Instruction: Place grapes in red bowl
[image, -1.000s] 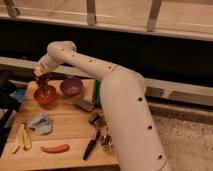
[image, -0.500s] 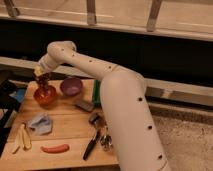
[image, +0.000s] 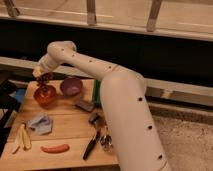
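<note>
- The gripper (image: 40, 73) hangs at the far-left end of the wooden table (image: 65, 135), at the tip of the white arm (image: 90, 65) that reaches across from the right — it sits directly above the red bowl (image: 45, 95).
- The grapes (image: 44, 81) dangle from the gripper as a dark reddish-purple bunch; the fingers are opening around the bunch's top end to release it.
- The bunch's long axis runs almost straight down, so the lower end points into the bowl's opening; the lowest grapes seem to reach the rim level or dip just inside it, though whether they touch the bowl's floor cannot be told.
- The relation that matters: the bowl lies straight below the bunch, not off to a side, so the release now under way needs no sideways travel.
- The purple bowl (image: 71, 86) stands just beside the red one on its right, close enough that a swinging bunch could tip toward it — a judgement, not a thing seen.
- Nearer the front edge lie a crumpled blue cloth (image: 40, 123), a banana (image: 23, 138) and a red-orange sausage (image: 55, 148), all well apart from the bowl and out of the arm's way.
</note>
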